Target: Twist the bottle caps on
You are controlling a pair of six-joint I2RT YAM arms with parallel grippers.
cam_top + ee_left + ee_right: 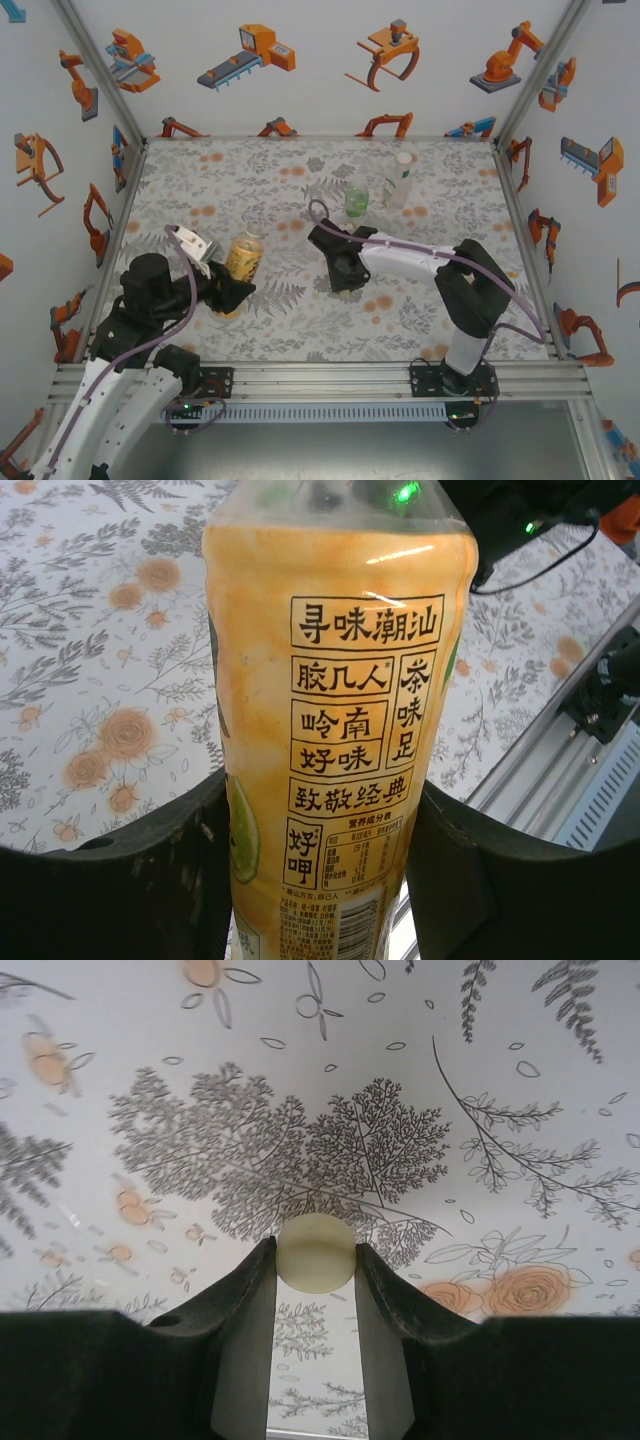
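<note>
Pale whitish plastic is nipped between the fingertips of the right hand (316, 1260). It is one bottle cap (316, 1250), held by its rim, with the hand closed down to the cap's width and hanging above the flower-printed counter (300, 1080). Overhead, the right hand (338, 268) lies mid-counter, apart from every bottle.

The left hand (320, 820) is clamped on the lower body of the yellow-amber bottle (340, 680), one finger pressed to each side. Overhead, that bottle is held up in the air, tilted, at the near left.

Assessment: the step in hand appears to be carrying the cap to the amber bottle. The next move calls for setting the cap flat and centred over the neck, lowering it, then turning it while the left hand braces the bottle against rotation.

Not verifiable:
- The amber bottle's neck is cut off at the top of the left wrist view and too small overhead to judge open or capped.
- Which face of the cap points down cannot be told.
- The green-labelled bottle (357, 197) and the tall clear bottle (400, 178) stand close together at the far side, and their tops are not legible.
</note>
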